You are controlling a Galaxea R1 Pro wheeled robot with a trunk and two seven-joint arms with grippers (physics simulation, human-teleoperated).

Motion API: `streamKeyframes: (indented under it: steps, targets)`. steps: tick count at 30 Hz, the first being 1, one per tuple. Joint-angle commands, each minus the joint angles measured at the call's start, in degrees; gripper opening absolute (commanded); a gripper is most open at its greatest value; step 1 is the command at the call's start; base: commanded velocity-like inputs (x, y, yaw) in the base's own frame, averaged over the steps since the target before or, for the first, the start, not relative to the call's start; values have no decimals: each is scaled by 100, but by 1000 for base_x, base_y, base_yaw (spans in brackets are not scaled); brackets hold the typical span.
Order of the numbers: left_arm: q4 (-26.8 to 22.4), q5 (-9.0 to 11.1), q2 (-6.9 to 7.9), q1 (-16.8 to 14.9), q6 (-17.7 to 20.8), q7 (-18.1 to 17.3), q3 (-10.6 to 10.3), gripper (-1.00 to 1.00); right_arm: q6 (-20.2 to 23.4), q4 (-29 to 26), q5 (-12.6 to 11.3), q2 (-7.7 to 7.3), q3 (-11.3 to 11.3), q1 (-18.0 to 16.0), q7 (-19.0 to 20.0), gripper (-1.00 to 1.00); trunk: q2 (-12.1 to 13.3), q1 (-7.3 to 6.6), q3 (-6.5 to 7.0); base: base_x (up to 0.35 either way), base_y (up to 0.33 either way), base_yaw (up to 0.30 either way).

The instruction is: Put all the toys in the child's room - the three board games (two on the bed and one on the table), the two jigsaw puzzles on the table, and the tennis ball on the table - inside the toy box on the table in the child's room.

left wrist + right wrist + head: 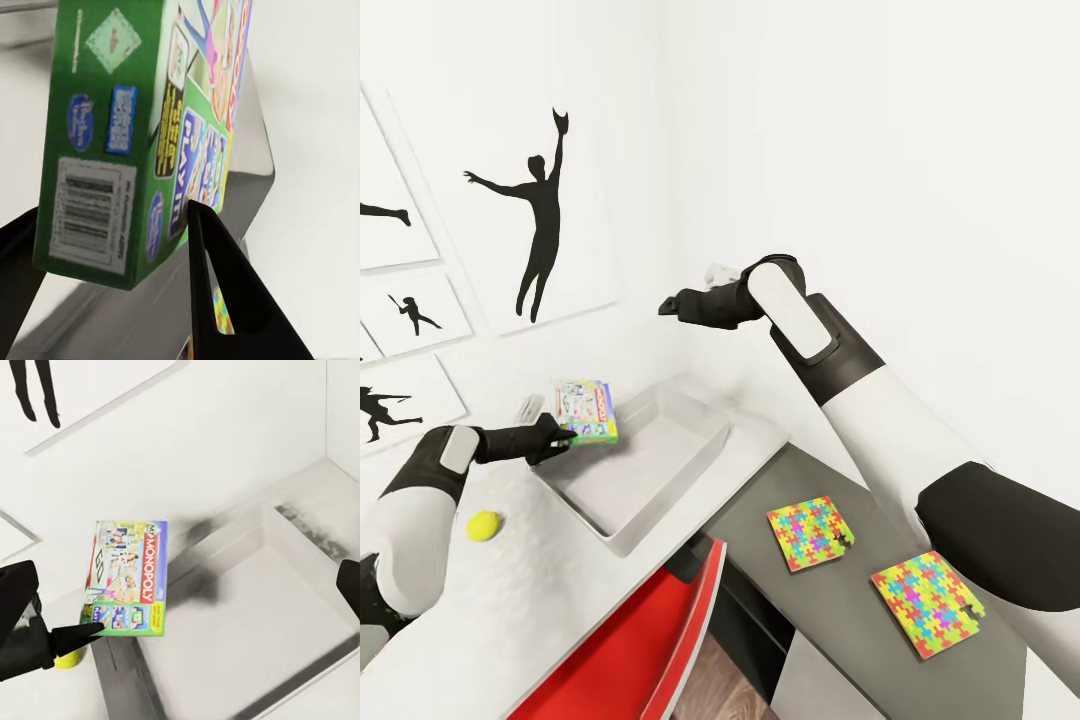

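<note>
one board game (588,411) pinched by the left gripper (563,436), two jigsaw puzzles (810,533), one tennis ball (485,525), right gripper (668,304) unclear.

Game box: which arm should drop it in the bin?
Left. Its claw already grips the game box at the rim of the bin, so probably it only needs to reach a bit farther and let go. The right claw hangs open and empty above.

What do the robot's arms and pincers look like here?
Both arms have glossy white shells with black joint sections. The right arm carries a grey-white oblong panel near the wrist. The left pincer and right pincer are black, with flat tapered fingers.
</note>
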Motion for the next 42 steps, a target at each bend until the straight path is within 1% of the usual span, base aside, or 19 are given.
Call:
streamKeyframes:
  steps: [1,5,8,12,16,18,21,24,28,30,32,33,35,36,38,39,40,42]
  targets:
    - [-1,-44,-24,-9,29,-23,38,-100,1,-3,-58,0,7,-8,-59,100,-13,4,-13,0,0,0]
    - [-3,-43,-136,-16,12,26,38,-100,-1,-5,-58,0,10,-8,-58,100,-13,4,-13,0,0,0]
    - [-14,-39,-226,-18,-73,36,38,-100,-1,-7,-58,0,10,-8,-58,100,-13,4,-13,0,0,0]
    - [-18,-33,-374,-19,-153,63,37,-100,-1,-15,-58,0,11,-9,-58,100,-13,4,-13,0,0,0]
    - [-18,-25,-486,-19,-257,156,43,-100,-1,-171,-54,0,6,-9,-58,100,-13,4,-13,0,0,0]
    - [-19,-16,-555,-19,-373,278,46,-100,-1,-249,-51,0,4,-8,-63,100,-13,4,-13,0,0,0]
    - [-19,-7,-621,-20,-441,449,57,-100,-1,-284,-53,0,3,-8,-64,100,-13,4,-13,0,0,0]
    - [-19,8,-735,-25,-496,663,83,-100,-1,-298,-56,0,3,-8,-60,100,-13,4,-13,0,0,0]
    - [-19,84,-866,-28,-710,826,95,-100,-1,-307,-58,0,3,-8,-59,100,-13,4,-13,0,0,0]
    - [-19,123,-931,-28,-800,999,100,-100,-1,-310,-58,0,3,-7,-58,100,-13,4,-13,0,0,0]
    - [-19,175,-965,-28,-833,1141,112,-100,-1,-311,-54,0,3,-7,-58,100,-13,4,-13,0,0,0]
    - [-19,264,-999,-28,-848,1229,117,-100,-1,-312,-52,0,4,-7,-58,100,-13,4,-13,0,0,0]
    - [-19,550,-1096,-28,-873,1403,120,-100,-6,-313,-55,0,5,-6,-58,100,-13,4,-13,0,0,0]
    - [-19,630,-1122,-28,-879,1453,121,-100,-7,-313,-55,0,6,-6,-58,100,-13,4,-13,0,0,0]
    - [-19,911,-1210,-28,-965,1713,123,-100,-9,-313,-57,0,9,-6,-58,100,-13,4,-13,0,0,0]
    - [-19,961,-1230,-28,-1023,1787,124,-100,-9,-313,-57,0,10,-6,-58,100,-13,4,-13,0,0,0]
    - [-19,1036,-1271,-28,-1173,1945,124,-100,-12,-313,-56,0,10,-7,-58,100,-13,4,-13,0,0,0]
    - [-19,1120,-1368,-28,-1444,2229,124,-100,-16,-315,-54,0,11,-7,-58,100,-13,4,-13,0,0,0]
